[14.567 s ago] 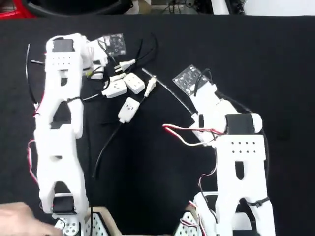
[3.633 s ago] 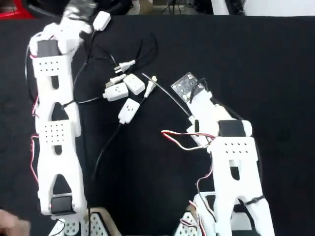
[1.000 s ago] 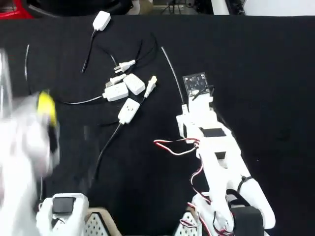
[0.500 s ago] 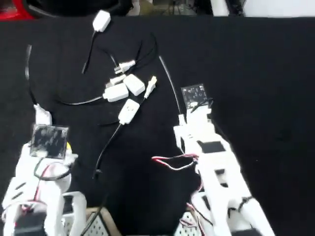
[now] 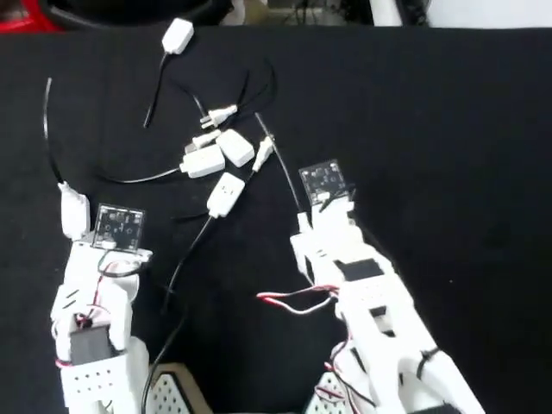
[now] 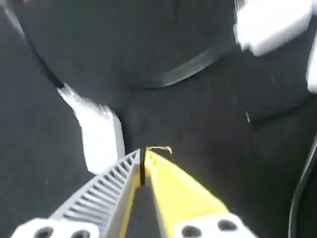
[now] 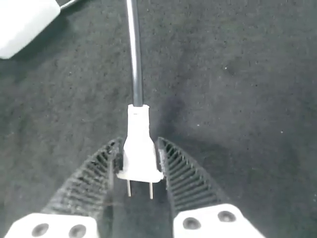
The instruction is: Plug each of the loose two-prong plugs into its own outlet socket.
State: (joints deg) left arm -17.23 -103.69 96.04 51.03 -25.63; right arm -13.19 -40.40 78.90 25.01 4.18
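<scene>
The right pincer (image 7: 139, 144) is sitting low over the black surface (image 5: 448, 129), on the near side, and is clamping a two-prong plug (image 7: 140, 136) by its flat sides. Both fingers are pressing against the plug body. The prongs are pointing back toward the wrist, and the black cable (image 7: 133, 54) is running straight away from the pincer toward the far side.

The left pincer (image 6: 142, 158) is resting near the front left of the surface with its grey and yellow fingers drawn together, gripping nothing. An outlet socket (image 6: 99, 139), white, is lying just beside the fingertips, apart from them, with its own dark lead curving away.

Farther out, between the two arms, three outlet sockets (image 5: 204, 160) are lying close together in a cluster. Two loose plugs (image 5: 265, 151) are lying at the cluster's far and right edges; whether either is touching a socket cannot be told.

At the far edge of the surface, a lone socket block (image 5: 177, 36) is lying well apart from the cluster, its cord trailing back toward the near side.
</scene>
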